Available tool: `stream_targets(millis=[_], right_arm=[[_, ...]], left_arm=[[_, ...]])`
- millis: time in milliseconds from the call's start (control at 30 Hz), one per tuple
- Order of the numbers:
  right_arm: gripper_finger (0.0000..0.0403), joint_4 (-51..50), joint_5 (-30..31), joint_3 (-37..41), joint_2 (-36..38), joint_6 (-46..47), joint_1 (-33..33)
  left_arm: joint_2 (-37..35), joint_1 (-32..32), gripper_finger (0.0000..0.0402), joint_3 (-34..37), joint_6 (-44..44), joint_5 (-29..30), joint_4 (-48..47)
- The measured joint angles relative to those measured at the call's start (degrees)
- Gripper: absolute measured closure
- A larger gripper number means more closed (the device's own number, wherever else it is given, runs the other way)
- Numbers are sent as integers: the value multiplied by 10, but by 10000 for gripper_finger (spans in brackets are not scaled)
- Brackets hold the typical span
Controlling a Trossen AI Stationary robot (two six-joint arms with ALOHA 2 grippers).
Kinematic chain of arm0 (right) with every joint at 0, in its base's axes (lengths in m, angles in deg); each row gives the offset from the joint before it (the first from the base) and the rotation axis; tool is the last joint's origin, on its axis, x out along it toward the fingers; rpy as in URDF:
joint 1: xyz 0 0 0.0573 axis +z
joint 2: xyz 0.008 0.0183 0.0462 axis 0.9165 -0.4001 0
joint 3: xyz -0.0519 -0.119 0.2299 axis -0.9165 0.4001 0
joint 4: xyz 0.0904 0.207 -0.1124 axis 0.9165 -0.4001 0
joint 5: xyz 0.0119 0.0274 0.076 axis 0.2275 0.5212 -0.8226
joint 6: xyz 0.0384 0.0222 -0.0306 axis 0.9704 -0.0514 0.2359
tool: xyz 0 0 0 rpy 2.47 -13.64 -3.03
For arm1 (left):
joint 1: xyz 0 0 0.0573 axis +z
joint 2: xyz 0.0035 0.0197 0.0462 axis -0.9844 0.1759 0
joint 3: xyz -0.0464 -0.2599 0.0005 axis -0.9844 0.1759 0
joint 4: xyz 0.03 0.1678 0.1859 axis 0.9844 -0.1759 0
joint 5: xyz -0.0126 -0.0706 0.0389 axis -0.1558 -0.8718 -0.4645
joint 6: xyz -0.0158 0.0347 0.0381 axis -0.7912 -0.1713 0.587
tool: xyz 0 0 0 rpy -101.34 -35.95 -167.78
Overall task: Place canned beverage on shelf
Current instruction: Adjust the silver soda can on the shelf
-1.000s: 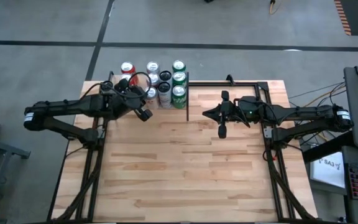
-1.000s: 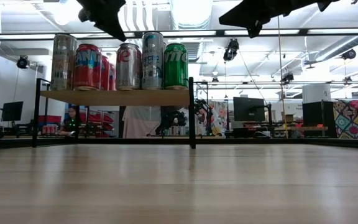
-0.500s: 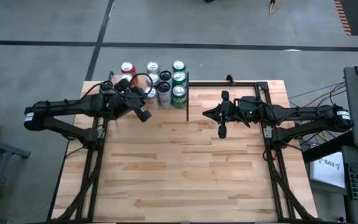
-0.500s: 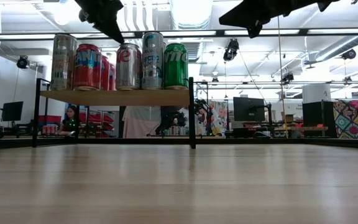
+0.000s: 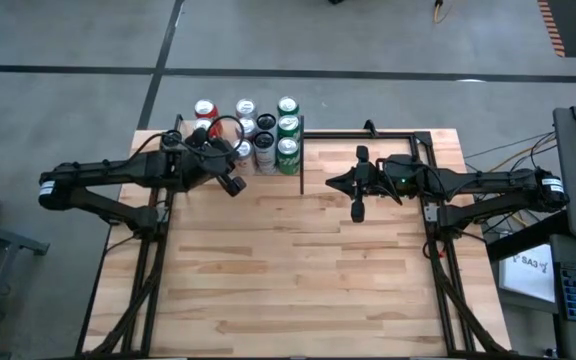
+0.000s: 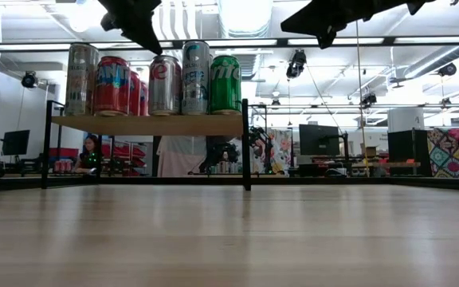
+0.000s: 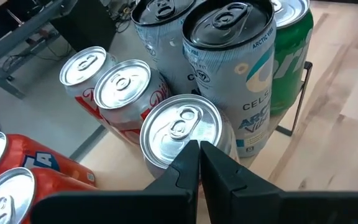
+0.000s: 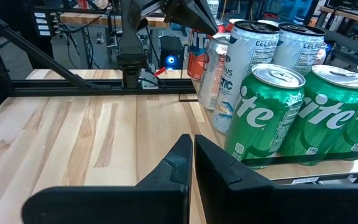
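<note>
Left hand (image 5: pixel 230 184), fingers closed and empty, hovers unmoved since 1 s ago just above a silver can (image 7: pixel 182 129) standing on the shelf (image 6: pixel 146 124) at the tabletop's (image 5: pixel 298 270) far left. Placement appears complete. Right hand (image 5: pixel 357 209) idles, clenched, mid-tabletop. Cans: glossy aluminium cylinders; shelf: matte wood, black posts.

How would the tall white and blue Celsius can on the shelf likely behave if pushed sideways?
The tall white and blue Celsius can looks narrow for its height, so it would probably tip rather than slide. Neighbouring green cans stand close, so it would likely knock them. Its smooth metal probably feels slippery.
</note>
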Motion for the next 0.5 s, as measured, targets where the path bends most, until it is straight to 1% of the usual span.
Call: stream_targets(millis=[100,200,367,500], right_arm=[[394,0,0,0,0,0,0],[394,0,0,0,0,0,0],[394,-1,0,0,0,0,0],[394,-2,0,0,0,0,0]], left_arm=[[-2,0,402,0,22,1,0],[-10,0,402,0,63,-2,-1],[-14,0,402,-7,140,-58,0],[-9,0,402,-6,179,-60,0]])
